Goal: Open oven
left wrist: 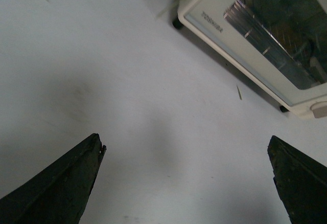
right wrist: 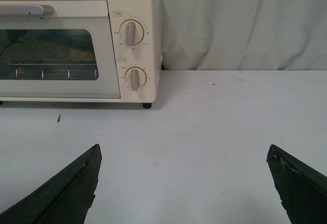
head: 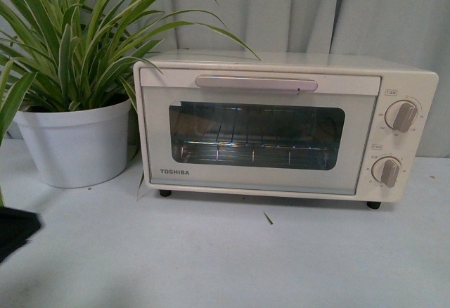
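Squarely mid-desk: oven [head: 281,129], cream-white box on small black feet [head: 164,193], back close to the grey curtain [head: 281,5]. Door [head: 158,139] shut, flush with the case. Glass window shows a wire rack [head: 253,150] inside, nothing on it.

Handling, as a guess:
- Handle [head: 256,83] is a pale bar across the top of the door. It looks stiff and smooth, so it could slip in a light pinch.
- Best hold is mid-bar, pulling out and down. The door probably hinges along its bottom edge.
- Body looks light for its size and the feet are small, so a hard tug may drag or tip it forward.
- Glass should be kept clear of the fingers.

Writing:
- "TOSHIBA" [head: 174,172] in dark capitals, lower left corner of the door.
- Two grey knobs on the right panel, upper [head: 403,117] and lower [head: 387,171]. Each has a small label and dial marks, too small to read.

Left fingers [left wrist: 66,183]: spread wide, nothing held, over bare desk [head: 211,252] near the oven's lower left corner, well apart from the handle.
Right fingers [right wrist: 61,188]: likewise spread wide and empty, facing the knob end from a distance, touching nothing.

Around it:
- Striped-leaf plant [head: 77,41] in a white pot [head: 74,143] just beside the oven's left side, some leaves arching over the top corner.
- Small leaf scrap [head: 268,218] on the desk in front.
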